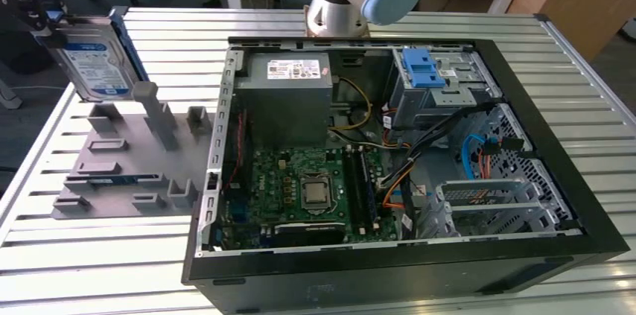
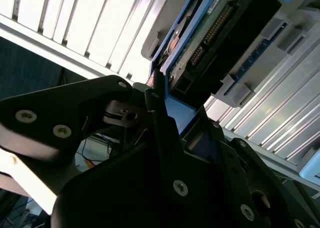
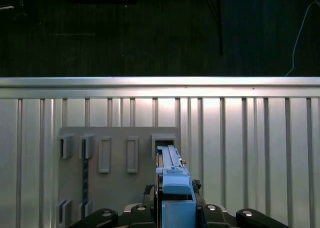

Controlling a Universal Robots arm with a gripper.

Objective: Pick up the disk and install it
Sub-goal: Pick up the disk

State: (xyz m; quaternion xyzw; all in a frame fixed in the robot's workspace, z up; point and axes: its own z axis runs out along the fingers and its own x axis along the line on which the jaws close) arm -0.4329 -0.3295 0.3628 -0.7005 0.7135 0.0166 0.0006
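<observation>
The pincer (image 1: 50,21) hangs raised, clamped on the disk (image 1: 94,65).

The disk (image 1: 94,65), at ten o'clock from the computer case (image 1: 398,274), has a smooth silver metal face under a white paper label. It is edged by glossy blue plastic rails (image 1: 129,51). The hand (image 2: 167,105) is matt black — hard plates dotted with bright metal screw heads. The surface (image 1: 586,91) is ribbed pale metal with a soft sheen. On it lies a matt grey plastic holder (image 1: 119,181). The case shell is matt black — inside are bare silvery sheet steel and a glossy green circuit board (image 1: 298,181).
</observation>
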